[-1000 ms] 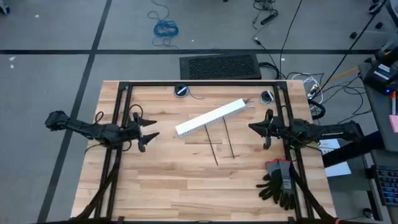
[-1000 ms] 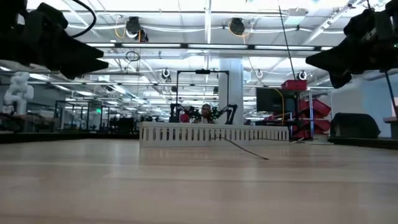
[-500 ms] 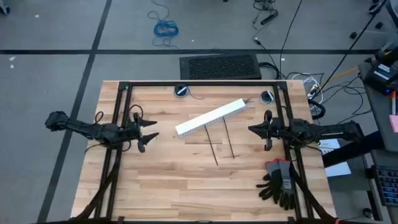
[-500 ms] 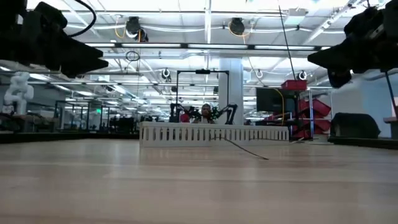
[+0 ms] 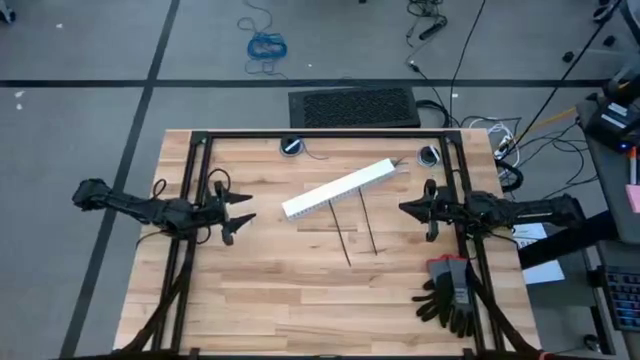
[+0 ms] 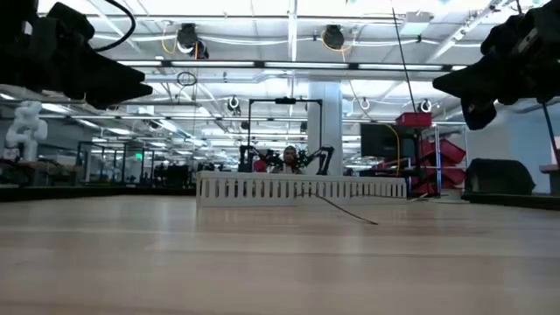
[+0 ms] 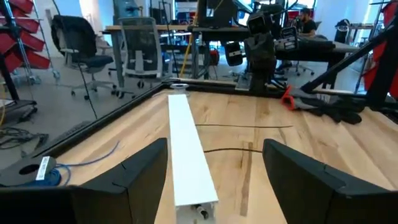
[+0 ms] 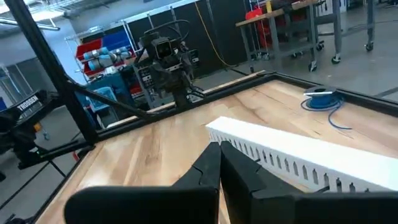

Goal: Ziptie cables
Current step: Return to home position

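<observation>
Found left gripper (image 5: 245,207) hovering over the left side of the table (image 5: 300,300), fingers spread wide; right gripper (image 5: 405,207) over the right side, fingers pressed together. Saw both zipties (image 5: 341,235) sticking out from the side slots of the closed white duct (image 5: 338,189) (cable ends in view at its open end).

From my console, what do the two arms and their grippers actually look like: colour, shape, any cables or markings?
Both arms are slim, dark, almost black chains of jointed links. The left arm carries thin black cable loops near its wrist; the right arm is built the same. The left gripper and right gripper each have two matte dark fingers, broad at the base and tapering to wedge tips. No markings are readable.
</observation>
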